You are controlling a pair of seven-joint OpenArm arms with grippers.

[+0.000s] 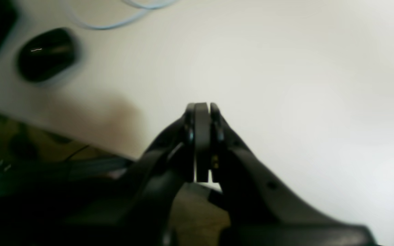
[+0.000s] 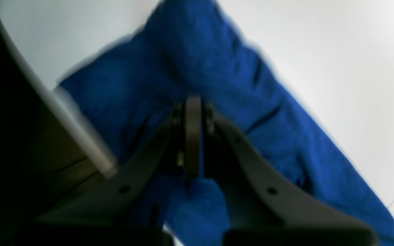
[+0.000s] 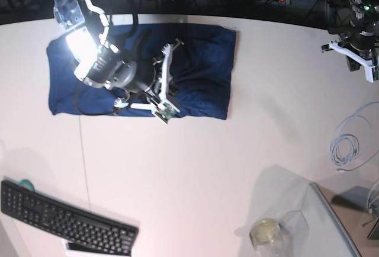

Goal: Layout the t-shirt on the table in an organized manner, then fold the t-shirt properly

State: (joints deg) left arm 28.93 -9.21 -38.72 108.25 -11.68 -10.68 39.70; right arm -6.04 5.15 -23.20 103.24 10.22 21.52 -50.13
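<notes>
Left wrist view: left tool (image 1: 202,112) has its jaws pressed together on nothing, over bare white tabletop (image 1: 286,85). A black mouse (image 1: 46,54) and a pale cable (image 1: 121,17) lie at the far left, blurred. No shirt here.

Right wrist view: right tool (image 2: 193,109) closed, tips in the air above the blue folds of the shirt (image 2: 217,68). The blur hides whether any cloth is pinched between the jaws. Cloth runs diagonally across the frame, with the tabletop edge just beside it on the left.

Base view: shirt (image 3: 201,61) lies at the far left of the tabletop (image 3: 207,180) as a roughly rectangular slab, long axis running left to right, near its far edge. Right tool (image 3: 169,61) sits over its middle; left tool (image 3: 355,52) is well apart at the far right. Keyboard (image 3: 65,218) at near left, jar (image 3: 266,233) and tray (image 3: 331,221) at near right.

Handling, as a judgement: soft, light knit, limp, likely to sag and bunch when lifted. Best taken at corners or hem edges, one per tool, so that it stays flat.
</notes>
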